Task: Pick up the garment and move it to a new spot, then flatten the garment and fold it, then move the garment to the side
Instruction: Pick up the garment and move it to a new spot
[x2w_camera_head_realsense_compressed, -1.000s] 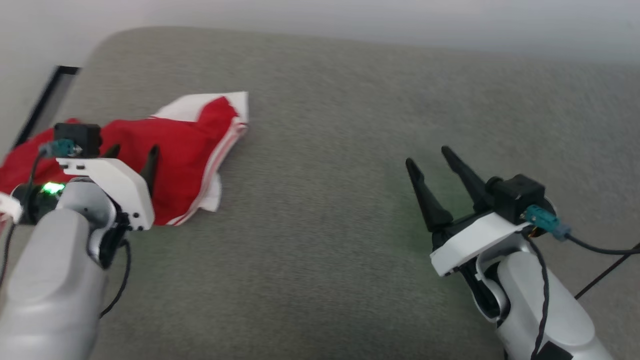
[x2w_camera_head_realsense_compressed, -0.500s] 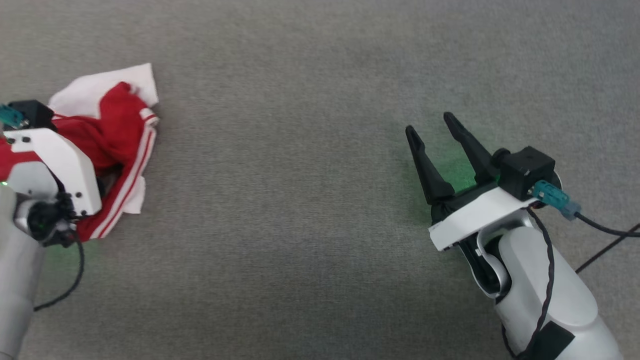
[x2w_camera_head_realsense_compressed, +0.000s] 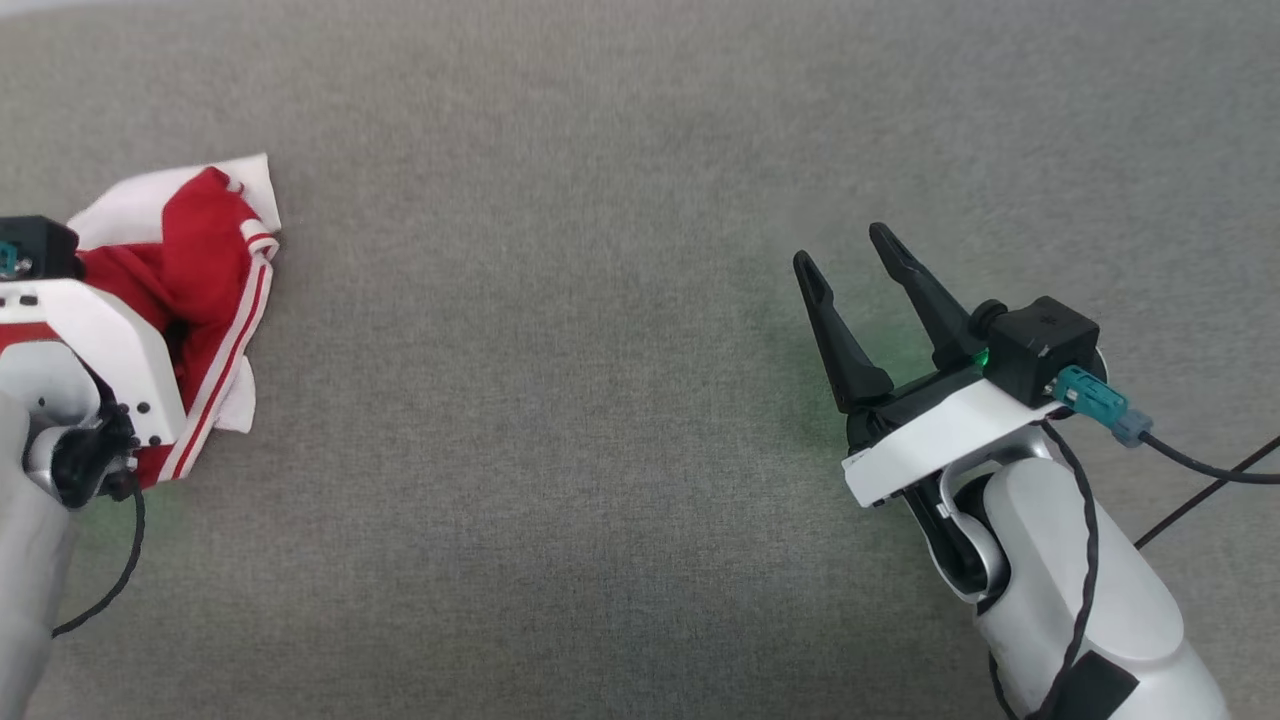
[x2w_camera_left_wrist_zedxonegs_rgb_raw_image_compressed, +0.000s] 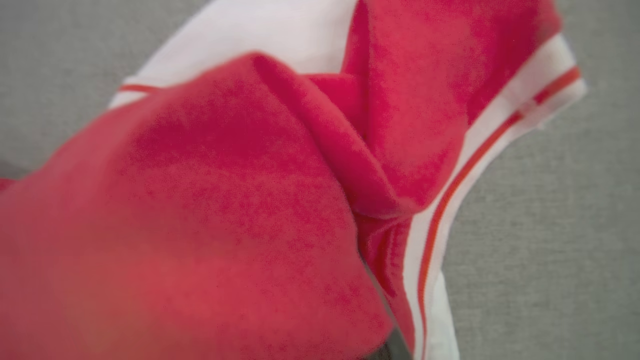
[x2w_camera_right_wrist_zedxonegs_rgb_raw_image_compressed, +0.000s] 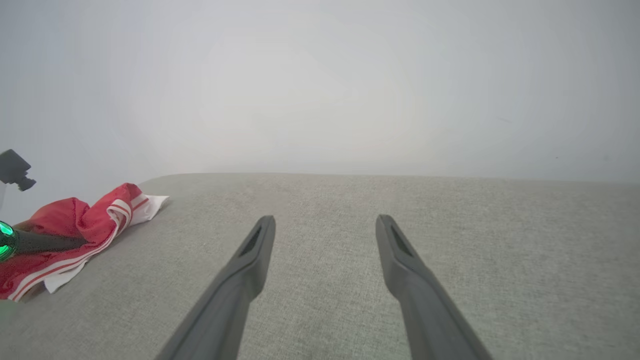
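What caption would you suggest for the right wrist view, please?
Right gripper open above the grey surface, with the crumpled garment at the view's left.

The garment (x2w_camera_head_realsense_compressed: 212, 235) is red with white panels and red-and-white striped trim; the surface (x2w_camera_head_realsense_compressed: 600, 400) is plain grey.

a: where does the garment (x2w_camera_head_realsense_compressed: 205, 265) lie?
b: bunched in a heap at the far left of the padded surface (x2w_camera_head_realsense_compressed: 600, 420), near its far left corner in the right wrist view.
a: and the left gripper (x2w_camera_right_wrist_zedxonegs_rgb_raw_image_compressed: 57, 242)?
b: right on the heap, its wrist over the near part of the cloth. one finger lies across the folds; whether it grips, i can't tell.
a: the right gripper (x2w_camera_head_realsense_compressed: 842, 245)?
b: well apart, on the right side, over bare surface, fingers spread, pointing away and slightly left. a cable (x2w_camera_head_realsense_compressed: 1190, 475) trails off right behind it. a wall (x2w_camera_right_wrist_zedxonegs_rgb_raw_image_compressed: 320, 75) stands behind the surface.
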